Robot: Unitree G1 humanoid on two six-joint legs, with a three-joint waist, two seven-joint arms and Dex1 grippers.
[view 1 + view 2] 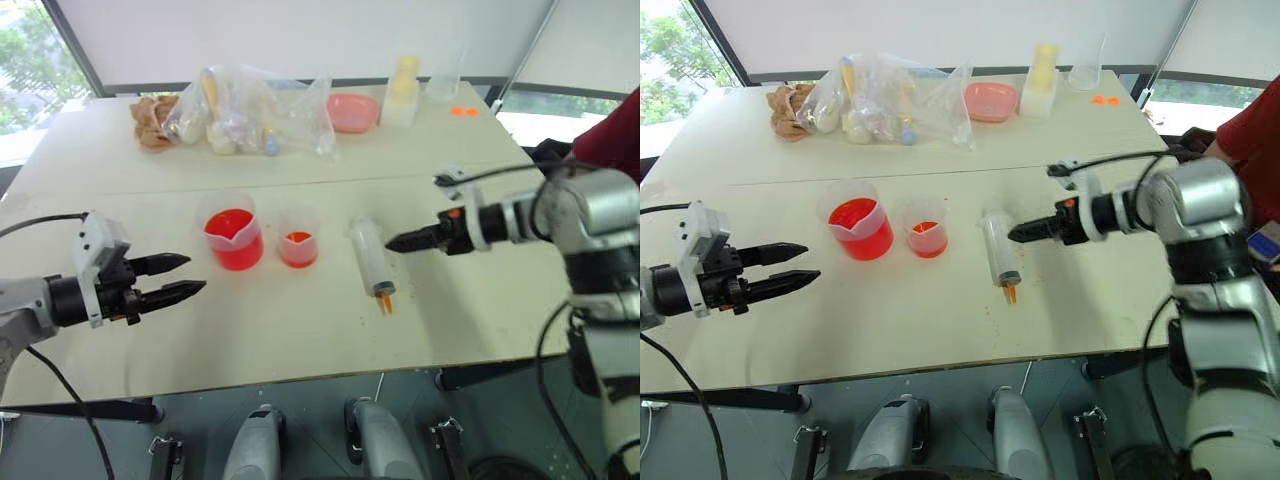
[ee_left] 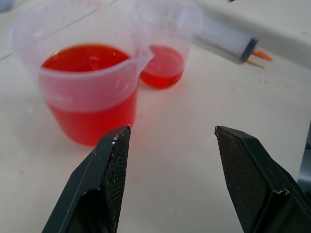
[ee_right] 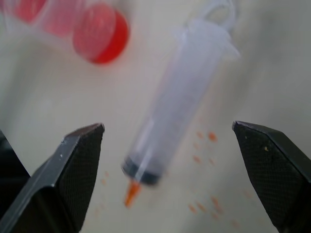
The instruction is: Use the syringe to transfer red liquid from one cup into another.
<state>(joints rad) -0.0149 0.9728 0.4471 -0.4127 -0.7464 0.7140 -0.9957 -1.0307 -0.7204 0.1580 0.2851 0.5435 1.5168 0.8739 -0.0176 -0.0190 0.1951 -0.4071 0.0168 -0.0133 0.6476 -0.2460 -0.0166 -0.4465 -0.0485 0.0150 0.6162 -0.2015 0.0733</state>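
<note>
On the white surface (image 1: 300, 320) stand two clear plastic cups side by side, close but not touching: the wide beaker (image 1: 233, 238), about half full of red liquid (image 1: 236, 250), and at its 3 o'clock the smaller cup (image 1: 298, 238) with a shallow layer of the same red at its bottom. At 3 o'clock from the small cup the syringe (image 1: 371, 259) lies flat, its orange tip toward 6 o'clock and its plunger end toward 12, with a few red droplets on the surface beside it. The right hand (image 1: 395, 243) hovers just at the syringe's 3 o'clock, fingers spread wide and holding nothing. The left hand (image 1: 190, 276) hangs at 8 o'clock from the beaker, apart from it, fingers parted and empty. Toward 12 o'clock lie a clear plastic bag (image 1: 250, 112) of items and a pink bowl (image 1: 352, 112).
</note>
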